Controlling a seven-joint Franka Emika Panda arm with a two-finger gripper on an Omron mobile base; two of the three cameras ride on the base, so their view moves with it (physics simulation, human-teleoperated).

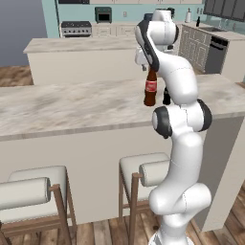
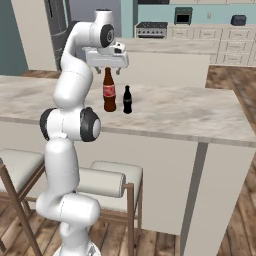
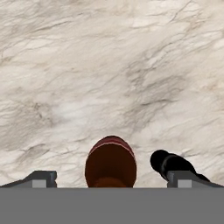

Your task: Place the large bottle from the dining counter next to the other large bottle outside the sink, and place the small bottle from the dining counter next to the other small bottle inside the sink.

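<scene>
Wooden plank floor (image 2: 235,165), teal back wall (image 1: 49,19), cream cabinets (image 2: 220,40) and cushioned wooden stools (image 1: 33,196).

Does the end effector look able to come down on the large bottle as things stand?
Probably yes. The end effector hangs open right above the large bottle, which stands upright on the dining counter with nothing over its neck. The small bottle stands close beside it, apart, and could crowd one finger.
</scene>
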